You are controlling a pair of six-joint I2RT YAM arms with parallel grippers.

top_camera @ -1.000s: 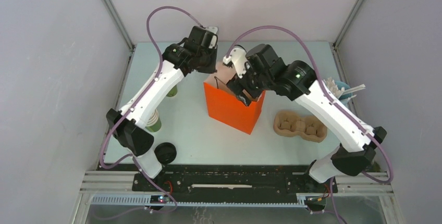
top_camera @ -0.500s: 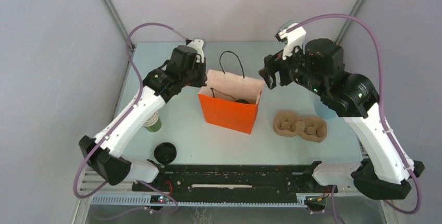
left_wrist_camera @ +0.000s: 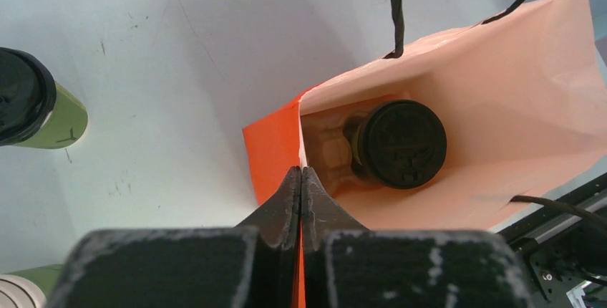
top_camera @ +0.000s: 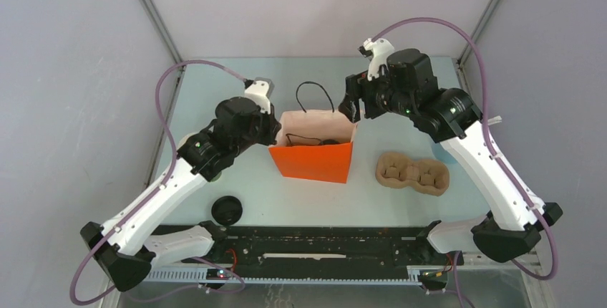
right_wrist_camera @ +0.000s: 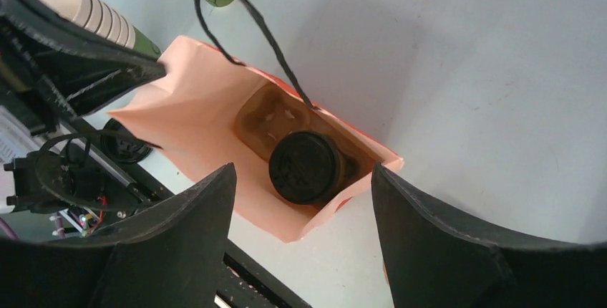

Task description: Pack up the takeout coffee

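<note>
My left hand (left_wrist_camera: 300, 179) is shut tight and pinches the rim of the orange paper bag (left_wrist_camera: 272, 143). My right hand (right_wrist_camera: 302, 172) is wide open above the bag and holds nothing. I count two lidded coffees. The first coffee (left_wrist_camera: 401, 143) stands down inside the bag, right below my right hand. The second coffee (left_wrist_camera: 28, 104) stands on the table (left_wrist_camera: 179, 36), off to the side of my left hand. I also see one bag, one stack of bare cups (right_wrist_camera: 79, 3), one loose lid (top_camera: 227, 211) and two cardboard cup trays (top_camera: 413, 172).
</note>
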